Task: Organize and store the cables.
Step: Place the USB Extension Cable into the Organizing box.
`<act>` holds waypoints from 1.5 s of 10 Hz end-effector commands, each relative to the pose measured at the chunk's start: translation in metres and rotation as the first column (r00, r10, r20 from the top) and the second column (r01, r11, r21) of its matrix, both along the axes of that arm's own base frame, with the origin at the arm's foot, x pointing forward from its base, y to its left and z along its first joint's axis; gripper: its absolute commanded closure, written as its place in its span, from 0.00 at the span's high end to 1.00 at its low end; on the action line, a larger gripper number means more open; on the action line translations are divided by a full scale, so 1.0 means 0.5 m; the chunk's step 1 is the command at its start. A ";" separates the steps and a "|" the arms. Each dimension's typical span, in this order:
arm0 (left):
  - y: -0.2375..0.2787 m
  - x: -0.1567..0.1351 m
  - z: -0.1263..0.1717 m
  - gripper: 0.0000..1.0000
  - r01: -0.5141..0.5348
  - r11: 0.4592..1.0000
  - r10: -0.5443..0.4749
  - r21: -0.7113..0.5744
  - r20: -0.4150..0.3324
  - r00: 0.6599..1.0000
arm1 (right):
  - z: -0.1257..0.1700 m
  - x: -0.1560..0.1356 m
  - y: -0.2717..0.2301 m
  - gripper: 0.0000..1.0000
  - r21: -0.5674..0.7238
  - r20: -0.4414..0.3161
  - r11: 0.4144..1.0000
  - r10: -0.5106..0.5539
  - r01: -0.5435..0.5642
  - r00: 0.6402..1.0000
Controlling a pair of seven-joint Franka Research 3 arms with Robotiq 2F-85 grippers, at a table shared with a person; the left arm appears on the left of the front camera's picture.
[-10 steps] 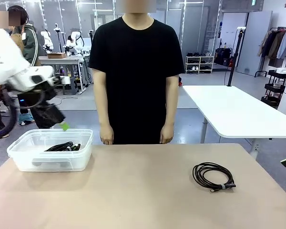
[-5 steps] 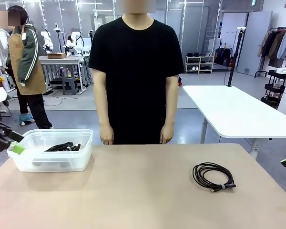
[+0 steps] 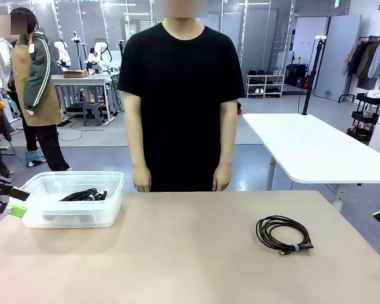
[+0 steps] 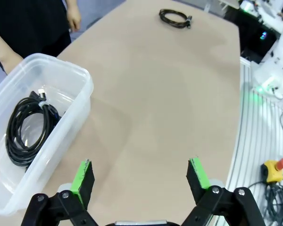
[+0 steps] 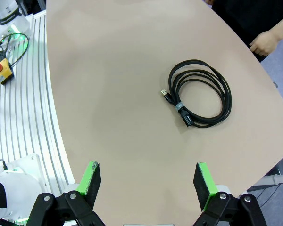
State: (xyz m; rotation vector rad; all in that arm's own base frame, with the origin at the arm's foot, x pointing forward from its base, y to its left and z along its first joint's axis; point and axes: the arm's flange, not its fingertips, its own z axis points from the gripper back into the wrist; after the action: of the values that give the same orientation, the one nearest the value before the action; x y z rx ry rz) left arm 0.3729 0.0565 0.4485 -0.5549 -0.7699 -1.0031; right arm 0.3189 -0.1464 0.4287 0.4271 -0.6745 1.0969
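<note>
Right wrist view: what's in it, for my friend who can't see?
A coiled black cable lies on the tan table, with the open right gripper above the table. A person's hand hangs at the far edge.

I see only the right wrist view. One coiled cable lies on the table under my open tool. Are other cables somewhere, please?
Observer: Yes. A clear plastic bin stands at the table's far left side, and a coiled black cable already lies inside it.
Operator: Where is the left tool?
Observer: The left tool is open and holds nothing. It hangs beside the bin, at the table's left edge.
Operator: Is the person near my cable?
Observer: The person stands behind the far edge with both hands down at the sides. The nearer hand is apart from the loose cable, which is bound by a small tie.
</note>
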 end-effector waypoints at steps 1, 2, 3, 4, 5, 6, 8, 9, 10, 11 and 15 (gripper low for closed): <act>-0.001 -0.003 0.005 1.00 0.020 1.000 -0.020 0.015 0.008 1.000 | 0.000 0.000 -0.004 1.00 0.014 0.010 1.000 0.006 -0.007 1.000; -0.001 -0.003 0.005 1.00 0.020 1.000 -0.020 0.015 0.008 1.000 | 0.000 0.000 -0.004 1.00 0.014 0.010 1.000 0.006 -0.007 1.000; -0.001 -0.003 0.005 1.00 0.020 1.000 -0.020 0.015 0.008 1.000 | 0.000 0.000 -0.004 1.00 0.014 0.010 1.000 0.006 -0.007 1.000; -0.001 -0.003 0.005 1.00 0.020 1.000 -0.020 0.015 0.008 1.000 | 0.000 0.000 -0.004 1.00 0.014 0.010 1.000 0.006 -0.007 1.000; -0.001 -0.003 0.005 1.00 0.020 1.000 -0.020 0.015 0.008 1.000 | 0.000 0.000 -0.004 1.00 0.014 0.010 1.000 0.006 -0.007 1.000; -0.001 -0.003 0.005 1.00 0.020 1.000 -0.020 0.015 0.008 1.000 | 0.000 0.000 -0.004 1.00 0.014 0.010 1.000 0.006 -0.007 1.000; -0.001 -0.003 0.005 1.00 0.020 1.000 -0.020 0.015 0.008 1.000 | 0.049 -0.004 0.064 1.00 -0.093 0.041 0.986 0.141 -0.137 0.989; -0.001 -0.003 0.005 1.00 0.020 1.000 -0.020 0.015 0.008 1.000 | 0.060 0.024 0.135 1.00 -0.171 0.025 0.960 0.227 -0.220 0.973; -0.001 -0.003 0.005 1.00 0.020 1.000 -0.020 0.015 0.008 1.000 | 0.056 0.053 0.198 1.00 -0.284 -0.018 0.924 0.261 -0.255 0.965; -0.001 -0.003 0.005 1.00 0.020 1.000 -0.020 0.015 0.008 1.000 | 0.046 0.084 0.251 1.00 -0.355 -0.045 0.888 0.294 -0.291 0.955; -0.001 -0.003 0.005 1.00 0.020 1.000 -0.020 0.015 0.008 1.000 | -0.050 0.187 0.378 1.00 -0.578 -0.136 0.764 0.256 -0.286 0.957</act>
State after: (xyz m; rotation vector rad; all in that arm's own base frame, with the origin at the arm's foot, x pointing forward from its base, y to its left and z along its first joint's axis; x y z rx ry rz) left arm 0.3704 0.0541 0.4515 -0.5291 -0.7434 -1.0144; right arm 0.3968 0.0459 0.4113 0.0503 -0.2473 1.5472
